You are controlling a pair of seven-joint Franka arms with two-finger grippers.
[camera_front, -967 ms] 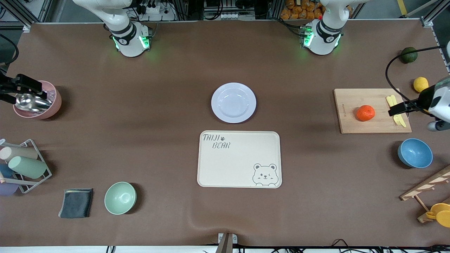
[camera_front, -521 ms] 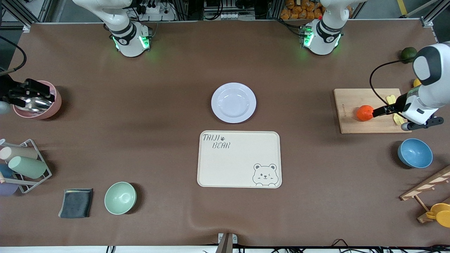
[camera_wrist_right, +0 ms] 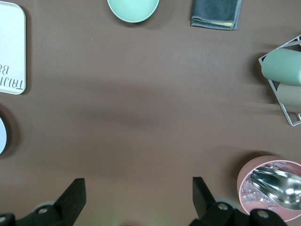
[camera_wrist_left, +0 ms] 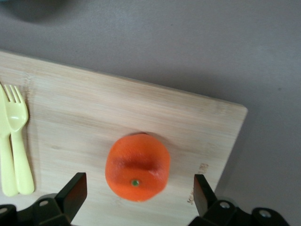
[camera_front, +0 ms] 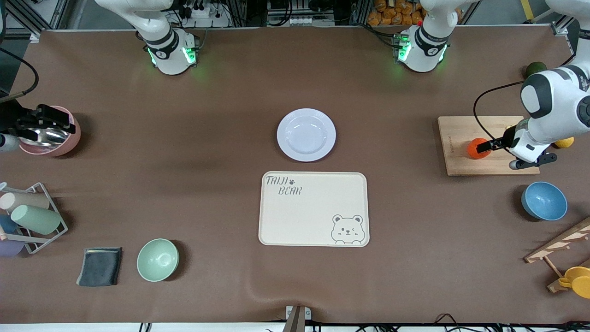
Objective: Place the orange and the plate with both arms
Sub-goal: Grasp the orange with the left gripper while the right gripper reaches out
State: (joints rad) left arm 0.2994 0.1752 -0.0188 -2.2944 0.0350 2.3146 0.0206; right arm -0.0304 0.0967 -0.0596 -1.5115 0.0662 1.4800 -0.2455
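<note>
Left wrist view shows my left gripper [camera_wrist_left: 136,193] spread wide over the orange [camera_wrist_left: 138,167] on the cutting board [camera_wrist_left: 94,122], empty; the front view hides this. My right gripper [camera_wrist_right: 136,197] waits open, empty, near the pink bowl [camera_wrist_right: 270,188].

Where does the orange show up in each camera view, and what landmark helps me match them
Front view: the orange sits on the wooden cutting board toward the left arm's end of the table, partly covered by the left gripper.
Left wrist view: the orange lies low in the middle of the picture, between the open fingers.
Right wrist view: not in it.
Shared landmark: the cutting board under the orange.
</note>
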